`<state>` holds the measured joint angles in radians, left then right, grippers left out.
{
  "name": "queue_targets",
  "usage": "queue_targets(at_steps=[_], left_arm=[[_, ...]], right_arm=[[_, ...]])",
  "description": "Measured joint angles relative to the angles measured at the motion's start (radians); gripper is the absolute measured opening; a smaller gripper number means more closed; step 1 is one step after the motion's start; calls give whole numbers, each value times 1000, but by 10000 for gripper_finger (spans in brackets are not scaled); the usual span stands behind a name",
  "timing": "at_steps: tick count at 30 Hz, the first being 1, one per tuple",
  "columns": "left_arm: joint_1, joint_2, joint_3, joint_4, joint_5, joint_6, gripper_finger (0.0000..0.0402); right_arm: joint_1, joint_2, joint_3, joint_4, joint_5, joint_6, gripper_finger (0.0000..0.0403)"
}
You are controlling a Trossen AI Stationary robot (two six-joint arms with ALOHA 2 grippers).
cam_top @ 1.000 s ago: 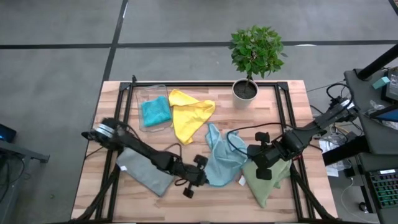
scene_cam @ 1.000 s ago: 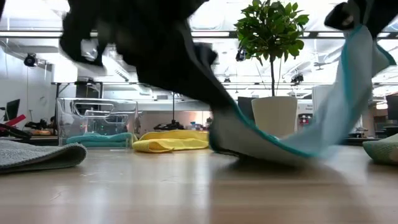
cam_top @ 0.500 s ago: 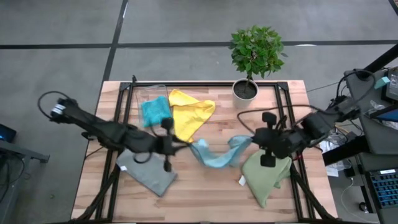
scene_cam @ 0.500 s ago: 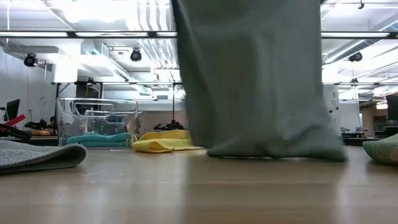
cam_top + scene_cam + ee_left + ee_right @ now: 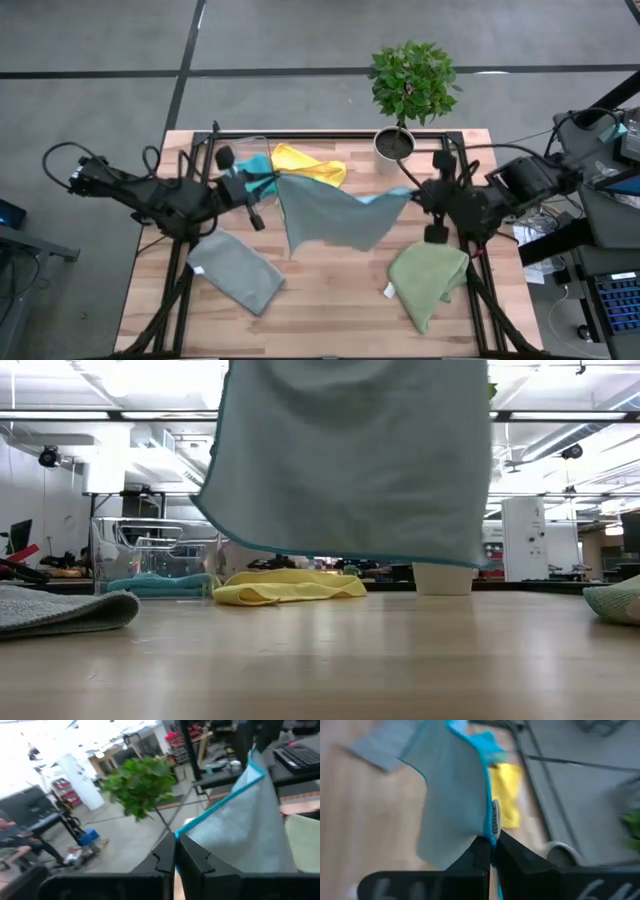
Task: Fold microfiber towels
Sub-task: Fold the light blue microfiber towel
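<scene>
light blue towel point(image 5: 335, 218) hangs in the air over the middle of the table point(image 5: 330, 310), stretched out between both arms and clear of the wood; in the low view point(image 5: 350, 460) its lower edge, trimmed in a brighter blue, floats well above the tabletop. it looks thin, limp and light, sagging into a loose curve between its two held corners, so it should follow wherever the corners go and needs no force, though a cloth this soft can swing or bunch if set down carelessly. corners and the stitched hem are the sensible places to hold it.

left gripper point(image 5: 262, 186) has its fingers pressed together on one top corner, which the left wrist view shows caught between the dark tips point(image 5: 176, 851). right gripper point(image 5: 418, 194) pinches the opposite corner the same way, the hem nipped between its tips point(image 5: 491, 845).

around it, the grey towel point(image 5: 236, 272) lies flat near the left front of the table, the olive green towel point(image 5: 428, 282) sits rumpled at the right front, and the yellow towel point(image 5: 310, 165) lies toward the back beside the teal towel point(image 5: 258, 165), which rests in the clear plastic bin point(image 5: 155, 550). a potted plant point(image 5: 408, 90) stands at the far edge.
</scene>
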<state>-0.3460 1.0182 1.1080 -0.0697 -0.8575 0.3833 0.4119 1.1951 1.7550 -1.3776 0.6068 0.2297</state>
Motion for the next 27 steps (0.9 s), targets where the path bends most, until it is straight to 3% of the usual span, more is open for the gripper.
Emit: queue_targets(at_steps=[2, 10, 16, 20, 23, 27], left_arm=[[13, -4, 3, 29, -9, 39, 0], [39, -7, -27, 20, -11, 63, 0], [-28, -3, -119, -82, 11, -114, 0], [-89, -1, -222, -84, 150, -187, 0], [-138, 11, -296, -18, 314, -229, 0], [-206, 58, -380, 125, 399, -275, 0]], right_arm=[[-38, 0, -4, 6, 46, -22, 9], [-161, 41, -20, -12, 62, -1, 9], [-139, 72, -97, -18, -178, 119, 14], [-79, 96, -222, -16, -284, 211, 27], [-25, 103, -322, 46, -353, 286, 37], [50, 112, -456, 192, -381, 357, 57]])
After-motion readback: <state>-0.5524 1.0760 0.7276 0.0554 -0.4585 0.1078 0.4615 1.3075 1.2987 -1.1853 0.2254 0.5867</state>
